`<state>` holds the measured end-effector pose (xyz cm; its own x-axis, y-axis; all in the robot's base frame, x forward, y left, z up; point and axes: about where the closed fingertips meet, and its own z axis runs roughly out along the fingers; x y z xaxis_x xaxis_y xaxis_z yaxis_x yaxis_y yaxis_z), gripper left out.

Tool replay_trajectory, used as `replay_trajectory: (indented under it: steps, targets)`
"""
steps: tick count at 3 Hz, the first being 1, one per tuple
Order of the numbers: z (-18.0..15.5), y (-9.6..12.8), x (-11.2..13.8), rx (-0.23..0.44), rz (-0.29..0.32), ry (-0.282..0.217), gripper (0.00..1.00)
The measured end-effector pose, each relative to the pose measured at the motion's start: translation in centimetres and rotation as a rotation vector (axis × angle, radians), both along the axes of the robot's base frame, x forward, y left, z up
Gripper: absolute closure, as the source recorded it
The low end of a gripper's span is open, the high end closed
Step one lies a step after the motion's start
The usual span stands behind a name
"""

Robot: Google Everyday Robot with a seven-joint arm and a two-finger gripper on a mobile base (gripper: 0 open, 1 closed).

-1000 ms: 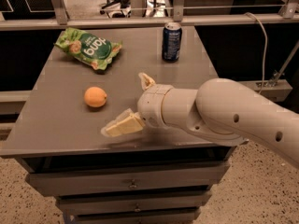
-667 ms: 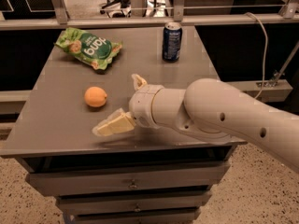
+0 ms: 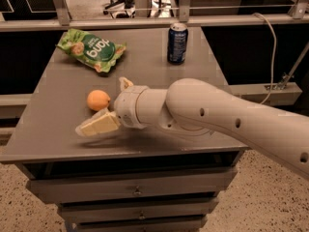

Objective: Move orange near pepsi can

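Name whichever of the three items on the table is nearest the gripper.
The orange, right beside the open gripper near the table's front. The pepsi can and green snack bag sit farther back, clearly apart from it.

Grey table [image 3: 53,105] on my feed, drawers [image 3: 137,191] beneath, speckled floor [image 3: 29,211] below. I count three things on top. Green snack bag [image 3: 91,50] lies flat at far left corner. Pepsi can [image 3: 177,43] upright near far edge, right of centre, well apart from bag. Orange [image 3: 98,100] sits front left, well apart from can. Gripper [image 3: 102,106] low over front left of top, fingers spread wide, one each side of orange; contact I cannot tell.
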<state>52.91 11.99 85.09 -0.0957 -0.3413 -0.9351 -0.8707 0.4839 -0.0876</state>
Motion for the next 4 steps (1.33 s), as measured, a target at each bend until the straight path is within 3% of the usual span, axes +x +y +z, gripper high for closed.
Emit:
replay_trajectory:
  steps: [3, 4]
  targets:
    - [0.3, 2.2, 2.0, 0.062, 0.082, -0.11, 0.65]
    - [1.3, 0.7, 2.9, 0.05, 0.046, -0.14, 0.88]
